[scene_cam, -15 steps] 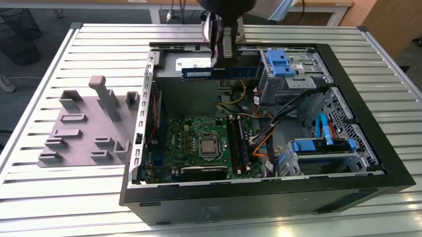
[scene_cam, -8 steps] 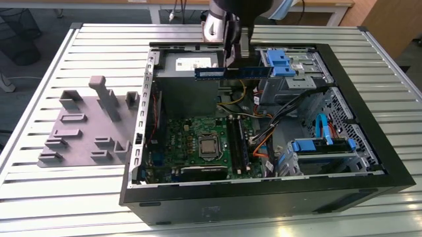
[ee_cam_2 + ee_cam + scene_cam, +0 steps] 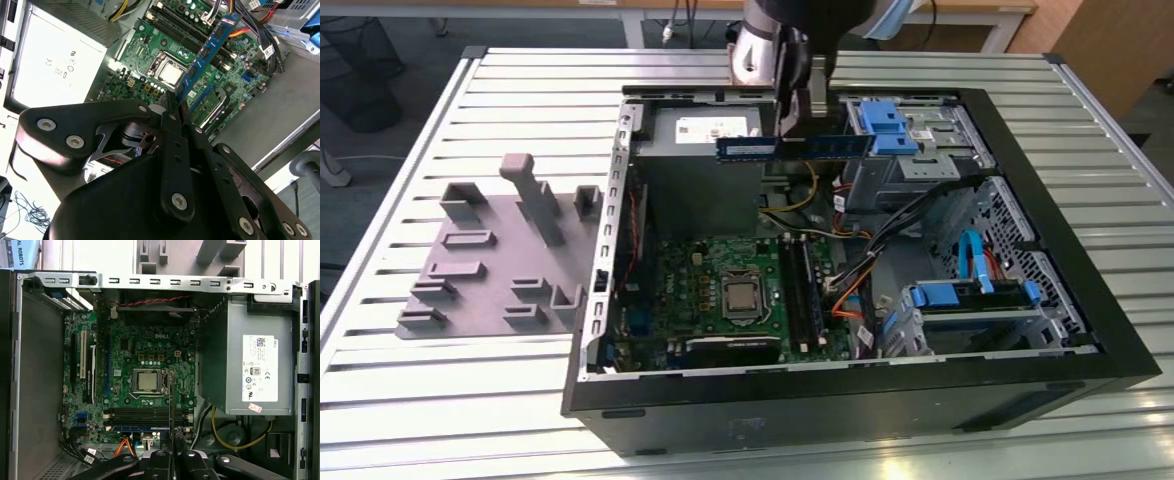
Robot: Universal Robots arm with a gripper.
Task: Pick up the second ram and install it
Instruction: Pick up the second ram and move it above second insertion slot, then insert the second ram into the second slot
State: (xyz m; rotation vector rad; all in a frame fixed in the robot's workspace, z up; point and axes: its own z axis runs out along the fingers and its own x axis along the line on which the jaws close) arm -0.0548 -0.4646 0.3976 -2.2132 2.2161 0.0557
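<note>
My gripper [image 3: 794, 132] hangs over the back of the open computer case [image 3: 1067, 330], shut on the second ram [image 3: 834, 146], a thin blue stick held level above the motherboard. In the second wrist view the ram [image 3: 210, 47] sticks out from between the black fingers [image 3: 172, 112] over the green motherboard [image 3: 145, 80]. Seen edge-on in the first wrist view, the ram [image 3: 171, 405] is a thin dark line above the long black memory slots [image 3: 145, 415]. A blue strip [image 3: 140, 429] sits in the slot beside them.
The processor socket [image 3: 740, 295] lies mid-board beside the slots [image 3: 803, 295]. The grey power supply [image 3: 700, 130] sits at the case's back. Drive cages with blue tabs [image 3: 897, 130] and loose cables [image 3: 854, 270] fill the exterior view's right. A grey plastic fixture [image 3: 494, 260] stands on the slatted table [image 3: 454, 400].
</note>
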